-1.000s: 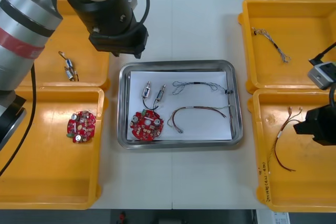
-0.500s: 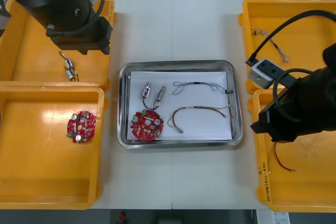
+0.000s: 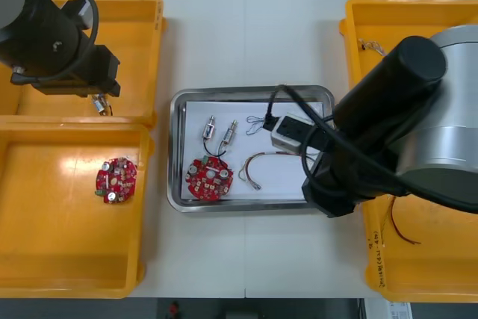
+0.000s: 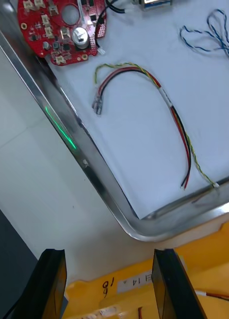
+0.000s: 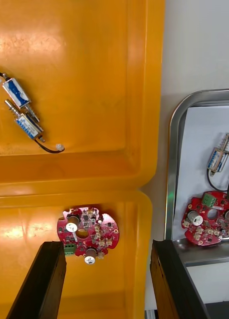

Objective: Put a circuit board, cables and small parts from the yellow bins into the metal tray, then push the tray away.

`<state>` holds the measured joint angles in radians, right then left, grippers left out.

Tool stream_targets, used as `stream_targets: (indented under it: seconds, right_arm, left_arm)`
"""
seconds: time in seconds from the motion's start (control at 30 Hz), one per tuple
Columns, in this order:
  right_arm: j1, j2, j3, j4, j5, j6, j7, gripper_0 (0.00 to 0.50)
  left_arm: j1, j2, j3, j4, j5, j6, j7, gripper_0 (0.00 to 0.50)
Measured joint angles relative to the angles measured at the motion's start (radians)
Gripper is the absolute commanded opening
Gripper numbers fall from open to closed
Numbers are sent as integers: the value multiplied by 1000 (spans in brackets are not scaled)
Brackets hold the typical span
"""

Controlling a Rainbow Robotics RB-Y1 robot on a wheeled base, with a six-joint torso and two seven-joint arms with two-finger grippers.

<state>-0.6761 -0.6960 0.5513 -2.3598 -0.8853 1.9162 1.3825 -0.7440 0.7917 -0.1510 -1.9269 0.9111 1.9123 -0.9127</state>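
Jaws on the right arm [image 3: 388,132] stand apart with nothing between them, over the bench [image 3: 246,259] just beside the near right corner of the metal tray [image 3: 224,93]. The left arm [image 3: 56,42] hangs over the left yellow bins [image 3: 146,207], its jaws likewise apart and empty.

The tray lies between the bins and holds a circuit board [image 3: 209,178], a red and yellow cable [image 4: 128,68], a blue and white cable [image 3: 254,121] and small metal parts [image 3: 210,126], so the push looks like the step left. Thin, stiff and light, the tray should slide readily. Its load is loose and may shift. A shove at the corner would probably spin it, so the middle of the near rim seems the better contact.

In the front view the right arm covers the tray's right side, and the right wrist view cuts off the blue and white cable.
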Motion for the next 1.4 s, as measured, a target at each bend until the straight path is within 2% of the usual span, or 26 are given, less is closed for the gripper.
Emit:
stream_targets:
  seconds: [0.2,0.4,0.6,0.73,1.1,1.4]
  right_arm:
    - [-63,56,128,48,83,-33,11,500]
    - [-118,92,246,121,127,-77,217,500]
    - [-147,130,318,194,147,-122,227,500]
    - [-164,142,372,226,162,-141,280,500]
    - [-177,163,531,266,273,-191,281,500]
    - [-177,174,569,330,279,-233,282,500]
  left_arm:
    - [78,5,75,-73,14,0,0,500]
    - [170,31,139,-146,24,0,0,500]
    - [261,58,203,-201,35,1,-1,500]
    - [312,69,232,-226,36,1,-1,500]
    - [458,98,310,-311,40,1,-3,500]
    - [569,120,369,-356,45,1,-70,500]
